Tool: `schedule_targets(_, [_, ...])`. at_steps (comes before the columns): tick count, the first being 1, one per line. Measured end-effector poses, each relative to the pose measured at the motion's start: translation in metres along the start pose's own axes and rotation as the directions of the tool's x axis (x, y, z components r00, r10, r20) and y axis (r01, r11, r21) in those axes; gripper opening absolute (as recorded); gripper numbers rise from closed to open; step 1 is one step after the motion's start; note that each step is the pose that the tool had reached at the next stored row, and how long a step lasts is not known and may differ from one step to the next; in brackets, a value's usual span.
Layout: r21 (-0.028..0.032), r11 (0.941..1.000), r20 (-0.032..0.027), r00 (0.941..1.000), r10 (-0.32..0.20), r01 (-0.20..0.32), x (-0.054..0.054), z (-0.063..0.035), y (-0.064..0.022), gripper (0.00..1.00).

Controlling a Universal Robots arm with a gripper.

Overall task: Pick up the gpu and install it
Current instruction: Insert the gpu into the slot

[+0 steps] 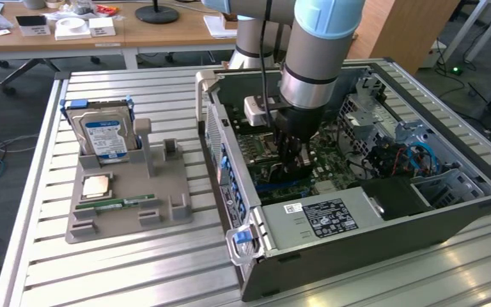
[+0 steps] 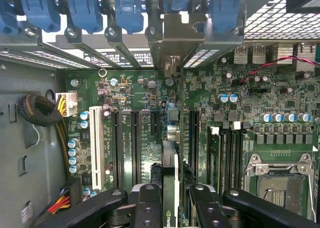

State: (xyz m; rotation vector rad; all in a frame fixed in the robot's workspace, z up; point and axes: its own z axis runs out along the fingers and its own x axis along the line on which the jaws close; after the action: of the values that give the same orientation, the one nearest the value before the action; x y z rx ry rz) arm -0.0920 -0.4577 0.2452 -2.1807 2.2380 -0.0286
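Wrist view: end effector (image 2: 170, 200) grips gpu (image 2: 170, 180) (edge-on).

Arm (image 1: 314, 51) coming in from far side, last link near-vertical, wrist pointed straight down. Gripper (image 1: 293, 167) low, below the wrist, toward the exterior view's right. In wrist view, gripper (image 2: 176, 198) fingers (image 2: 148, 205) black, both angled inward, narrow gap between them, clamped on the gpu (image 2: 170, 188) edge-on. Linkage bars splay outward on both sides behind the fingers.
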Motion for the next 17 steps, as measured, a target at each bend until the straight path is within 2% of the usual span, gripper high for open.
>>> schedule_targets(17, [-0.0001, 1.0, -0.0003, 1.0, 0.0, 0.0, 0.0, 0.0033, 0.0001, 0.26])
